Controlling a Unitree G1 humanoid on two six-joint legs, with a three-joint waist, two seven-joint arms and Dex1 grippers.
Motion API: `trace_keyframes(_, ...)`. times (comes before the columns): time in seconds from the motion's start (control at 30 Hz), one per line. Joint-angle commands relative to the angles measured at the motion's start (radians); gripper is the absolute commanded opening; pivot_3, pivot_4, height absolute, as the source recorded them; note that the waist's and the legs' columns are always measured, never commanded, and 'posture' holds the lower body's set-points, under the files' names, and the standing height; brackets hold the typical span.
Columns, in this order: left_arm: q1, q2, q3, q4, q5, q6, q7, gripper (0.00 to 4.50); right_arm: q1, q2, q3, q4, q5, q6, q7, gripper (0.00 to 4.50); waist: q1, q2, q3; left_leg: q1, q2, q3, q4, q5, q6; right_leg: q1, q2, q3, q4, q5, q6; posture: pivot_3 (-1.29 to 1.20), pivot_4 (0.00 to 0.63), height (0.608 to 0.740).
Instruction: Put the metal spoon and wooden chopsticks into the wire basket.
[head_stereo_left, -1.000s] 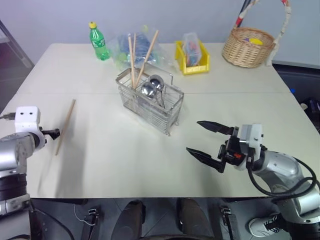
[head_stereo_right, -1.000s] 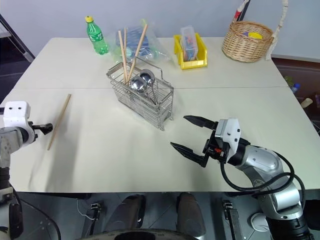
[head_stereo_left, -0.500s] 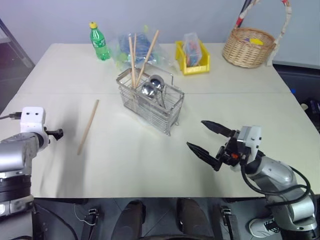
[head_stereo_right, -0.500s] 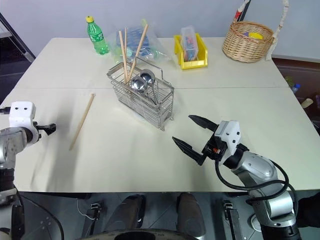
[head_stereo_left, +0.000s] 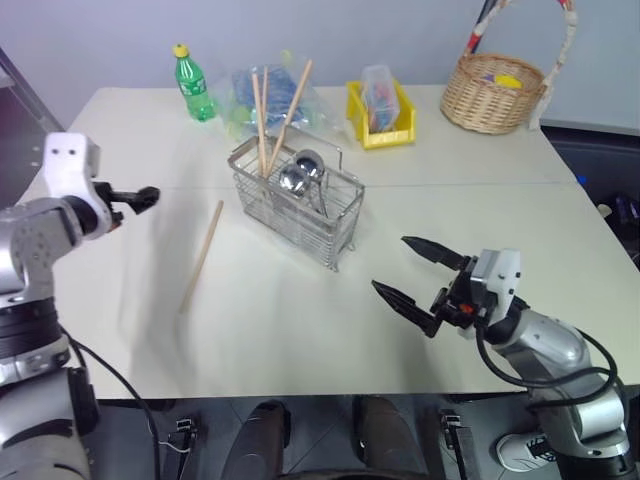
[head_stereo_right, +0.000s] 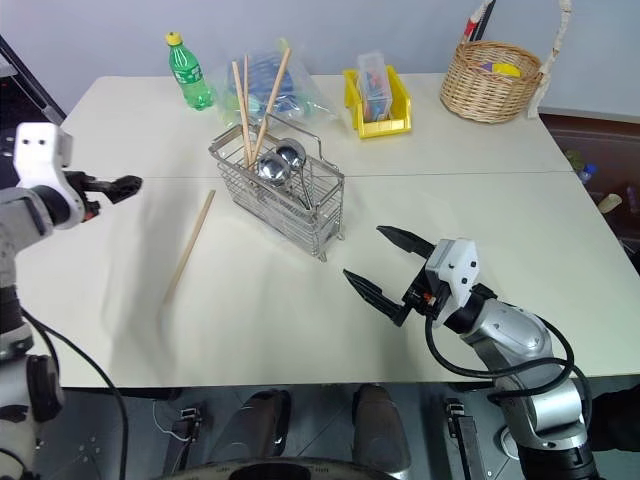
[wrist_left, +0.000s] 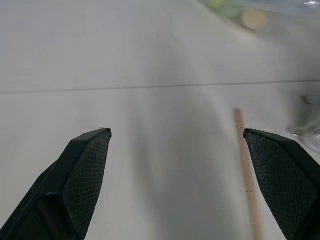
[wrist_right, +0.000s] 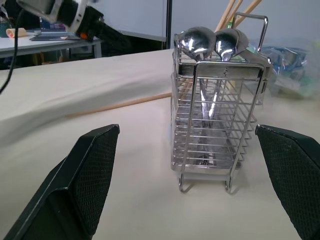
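The wire basket (head_stereo_left: 298, 208) stands mid-table, slightly toward the back. Two metal spoons (head_stereo_left: 298, 172) sit in it with their bowls up, and three wooden chopsticks (head_stereo_left: 264, 112) lean out of its far end. One more wooden chopstick (head_stereo_left: 201, 256) lies loose on the table to the basket's left. My left gripper (head_stereo_left: 146, 195) hovers open above the table, left of that chopstick, holding nothing; the left wrist view has the chopstick (wrist_left: 246, 167) beside one finger (wrist_left: 85, 167). My right gripper (head_stereo_left: 389, 262) hangs open and empty to the front right of the basket (wrist_right: 215, 115).
Along the back edge stand a green bottle (head_stereo_left: 192, 82), a clear bag of blue items (head_stereo_left: 285, 92), a yellow bin (head_stereo_left: 383, 116) and a wicker basket (head_stereo_left: 498, 92). The table's front edge runs just below my right gripper.
My left gripper has risen and swung toward the middle of the table. The loose chopstick has shifted sideways toward the wire basket, keeping its direction. The right arm has shifted slightly.
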Motion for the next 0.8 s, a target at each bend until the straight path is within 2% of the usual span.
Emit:
trace_keyframes(0.03,0.012,-0.033,-0.012,-0.066,-0.016,0.03,0.015,4.46,-0.012,0.01,0.001,-0.006,0.0,-0.023,0.002,4.5,0.001,0.0,0.0,0.0,0.0,0.0,0.0,0.0,0.0,0.0,0.0,0.0,0.0,0.0,0.0,0.0,0.15,0.74)
trace_keyframes(0.33,0.073,-0.119,-0.087,-0.105,-0.02,0.037,0.03,4.46,-0.016,0.021,0.009,-0.01,-0.009,-0.023,-0.005,4.5,0.003,0.0,0.0,0.0,0.0,0.0,0.0,0.0,0.0,0.0,0.0,0.0,0.0,0.0,0.0,0.0,0.15,0.74)
trace_keyframes(0.67,0.148,-0.108,-0.232,-0.133,0.044,0.025,0.05,4.46,-0.015,0.035,0.017,-0.015,-0.023,-0.024,-0.021,4.5,0.005,0.0,0.0,0.0,0.0,0.0,0.0,0.0,0.0,0.0,0.0,0.0,0.0,0.0,0.0,0.0,0.15,0.74)
trace_keyframes(0.8,0.184,-0.101,-0.243,-0.159,0.068,0.057,0.077,4.46,-0.01,0.039,0.017,-0.023,-0.026,-0.023,-0.029,4.5,0.003,0.0,0.0,0.0,0.0,0.0,0.0,0.0,0.0,0.0,0.0,0.0,0.0,0.0,0.0,0.0,0.15,0.74)
